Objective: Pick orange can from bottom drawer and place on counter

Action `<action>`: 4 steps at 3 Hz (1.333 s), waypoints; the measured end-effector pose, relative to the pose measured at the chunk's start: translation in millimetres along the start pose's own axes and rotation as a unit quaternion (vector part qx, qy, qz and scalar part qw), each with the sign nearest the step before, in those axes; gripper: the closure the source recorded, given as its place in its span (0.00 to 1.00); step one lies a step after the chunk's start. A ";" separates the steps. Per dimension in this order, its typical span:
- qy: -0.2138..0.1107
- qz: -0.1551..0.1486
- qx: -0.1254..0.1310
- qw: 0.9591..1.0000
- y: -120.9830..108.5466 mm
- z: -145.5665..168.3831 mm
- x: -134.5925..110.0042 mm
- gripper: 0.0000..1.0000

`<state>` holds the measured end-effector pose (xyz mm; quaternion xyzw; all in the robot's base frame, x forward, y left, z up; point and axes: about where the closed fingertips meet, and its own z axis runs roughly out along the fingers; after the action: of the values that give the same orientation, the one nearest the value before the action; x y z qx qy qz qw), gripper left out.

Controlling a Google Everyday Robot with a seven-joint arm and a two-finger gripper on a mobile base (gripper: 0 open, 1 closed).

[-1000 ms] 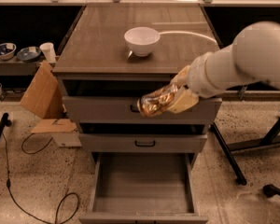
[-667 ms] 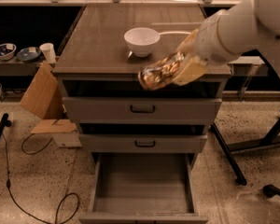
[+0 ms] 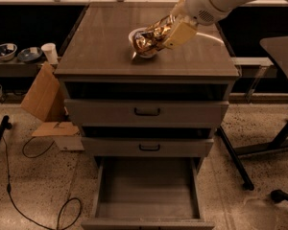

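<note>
My gripper (image 3: 158,36) is shut on the orange can (image 3: 150,37), a shiny orange-gold can held on its side in the air above the counter (image 3: 105,47). The can and my fingers (image 3: 180,33) overlap the white bowl (image 3: 134,36) that stands on the counter's middle; most of the bowl is hidden behind them. The bottom drawer (image 3: 146,190) is pulled fully open below, and its flat grey floor is bare. My white arm comes in from the upper right.
The two upper drawers with black handles (image 3: 147,111) are slightly ajar. A cardboard box (image 3: 43,97) and cables lie on the floor at left. Bowls and a white cup (image 3: 50,51) stand on a low shelf at left. Black stand legs (image 3: 240,166) are at right.
My gripper has lifted the orange can from in front of the top drawer up and back over the counter, to just in front of the white bowl.
</note>
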<state>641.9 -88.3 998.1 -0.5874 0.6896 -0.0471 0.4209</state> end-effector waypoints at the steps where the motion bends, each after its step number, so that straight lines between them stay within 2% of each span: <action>1: -0.007 0.034 0.023 0.999 -33.1 16.6 18.3 1.00; 2: -0.011 0.079 0.044 0.996 -54.5 30.0 54.6 1.00; 3: -0.003 0.126 0.067 0.990 -64.9 37.8 95.7 1.00; 4: 0.013 0.176 0.083 0.981 -67.1 48.1 131.1 1.00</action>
<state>730.0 -199.7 936.0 -0.4189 0.7812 -0.0370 0.4614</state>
